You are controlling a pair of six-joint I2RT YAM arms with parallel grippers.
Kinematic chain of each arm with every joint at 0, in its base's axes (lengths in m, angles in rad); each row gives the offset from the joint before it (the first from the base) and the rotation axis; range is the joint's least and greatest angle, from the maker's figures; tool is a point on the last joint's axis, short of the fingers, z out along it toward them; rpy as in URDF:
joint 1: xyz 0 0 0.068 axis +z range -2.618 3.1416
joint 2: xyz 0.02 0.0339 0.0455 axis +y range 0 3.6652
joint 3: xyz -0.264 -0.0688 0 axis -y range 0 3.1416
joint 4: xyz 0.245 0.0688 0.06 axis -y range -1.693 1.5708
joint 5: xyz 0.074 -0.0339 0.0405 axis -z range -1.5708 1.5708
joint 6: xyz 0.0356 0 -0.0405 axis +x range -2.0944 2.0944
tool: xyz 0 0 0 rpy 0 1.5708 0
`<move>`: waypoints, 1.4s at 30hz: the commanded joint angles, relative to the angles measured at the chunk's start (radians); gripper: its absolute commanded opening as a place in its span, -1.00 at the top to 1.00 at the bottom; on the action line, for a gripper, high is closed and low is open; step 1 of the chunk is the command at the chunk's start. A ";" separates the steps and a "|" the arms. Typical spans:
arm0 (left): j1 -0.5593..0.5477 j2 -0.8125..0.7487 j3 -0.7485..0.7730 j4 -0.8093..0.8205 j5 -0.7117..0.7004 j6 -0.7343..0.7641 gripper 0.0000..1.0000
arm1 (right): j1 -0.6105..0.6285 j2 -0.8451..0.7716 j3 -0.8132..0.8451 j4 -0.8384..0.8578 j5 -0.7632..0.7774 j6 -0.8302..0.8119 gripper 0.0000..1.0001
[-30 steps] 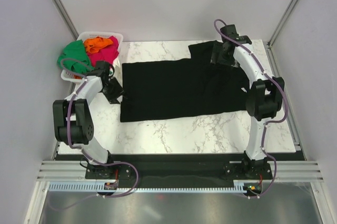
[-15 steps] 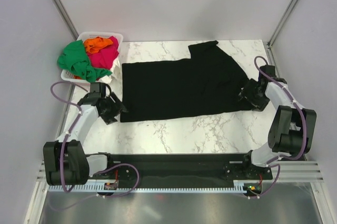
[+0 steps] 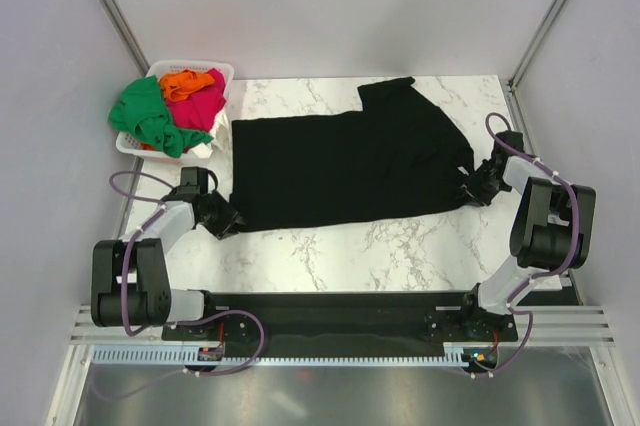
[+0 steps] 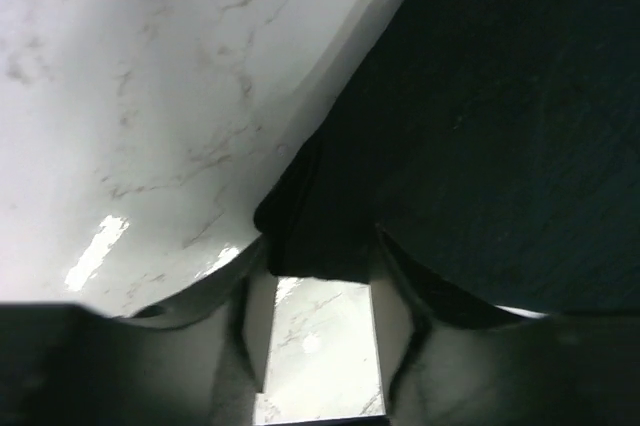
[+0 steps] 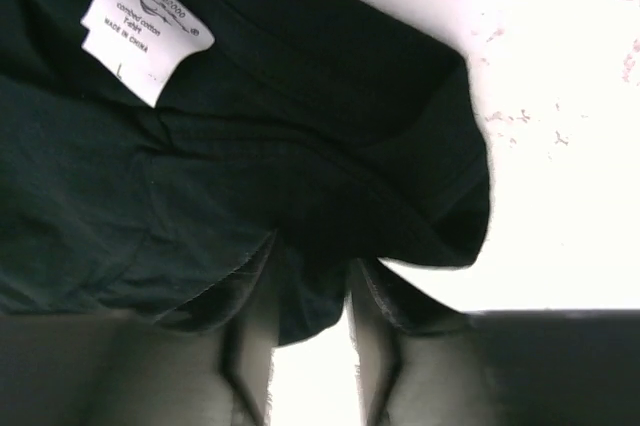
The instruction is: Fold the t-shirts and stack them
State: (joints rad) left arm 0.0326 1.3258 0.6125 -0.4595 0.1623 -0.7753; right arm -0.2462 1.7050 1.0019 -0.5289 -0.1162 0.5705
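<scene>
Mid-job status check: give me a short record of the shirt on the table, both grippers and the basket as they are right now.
black t-shirt: spread out on the marble table
left gripper: at the shirt's near-left corner, fingers apart, corner lying between the tips
right gripper: at the shirt's right edge near the collar label, fabric fills the finger gap, grip unconfirmed
basket: far-left corner, holds green tee, orange tee, pink-red tee, white tee
folded stack: none visible

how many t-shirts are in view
5: black t-shirt spread on the table; green t-shirt, orange t-shirt, pink t-shirt and white t-shirt heaped in the white basket. More may lie hidden beneath them.
</scene>
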 commanded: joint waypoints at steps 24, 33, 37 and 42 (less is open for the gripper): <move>0.004 -0.325 -0.106 -0.131 0.123 -0.064 0.93 | -0.211 -0.640 -0.322 -0.276 -0.019 0.069 0.71; -0.017 -0.433 0.031 -0.220 0.203 -0.055 -0.46 | -0.151 -0.710 -0.117 -0.280 -0.112 0.037 -0.67; -0.017 -0.398 0.144 -0.258 0.210 0.053 -0.44 | 0.041 -0.571 0.047 -0.163 -0.148 0.057 -0.83; -0.016 -0.376 0.289 -0.353 0.062 0.247 -0.42 | 0.240 -0.197 0.430 -0.125 -0.068 -0.032 -0.88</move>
State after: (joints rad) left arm 0.0174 0.9478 0.8181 -0.7395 0.3111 -0.6941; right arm -0.0704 1.3308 1.2804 -0.7448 -0.2024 0.5964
